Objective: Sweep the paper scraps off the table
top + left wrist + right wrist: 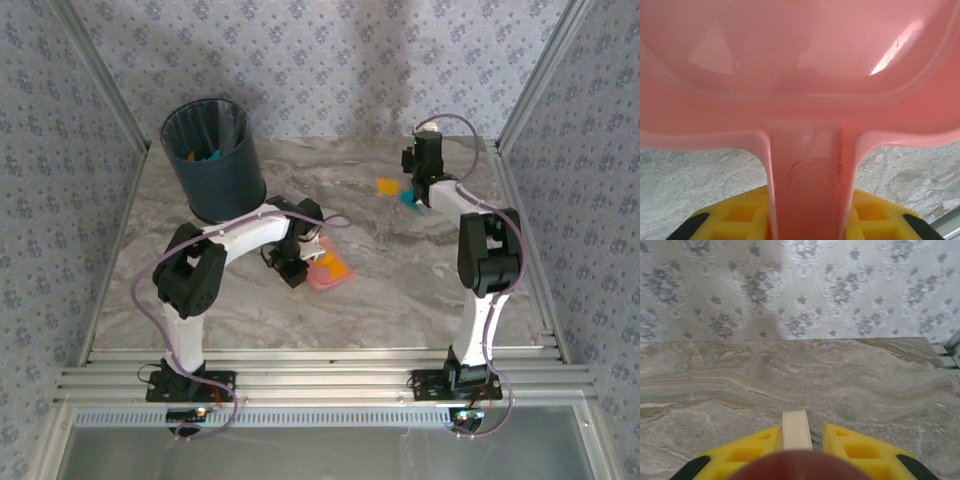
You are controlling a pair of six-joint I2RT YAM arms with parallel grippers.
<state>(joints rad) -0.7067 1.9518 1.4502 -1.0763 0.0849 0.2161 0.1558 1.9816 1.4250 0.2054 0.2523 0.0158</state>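
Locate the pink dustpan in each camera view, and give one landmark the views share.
Top external: the pink dustpan lies on the table, just left of centre.
Left wrist: it spans the upper part, its handle running down between the left fingers.
Right wrist: table under wallpaper, a pale handle between the right fingers.
Shared landmark: the marbled table.

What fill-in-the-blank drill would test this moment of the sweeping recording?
1. The left pincer is shut on the handle of a ____ dustpan.
2. Seen from above, the dark bin stands near the table's far ____ corner.
3. The scrap in the dustpan is ____.
4. A loose orange scrap lies near the ____ arm's pincer, which is shut on a pale handle.

Missing words: pink; left; orange; right.
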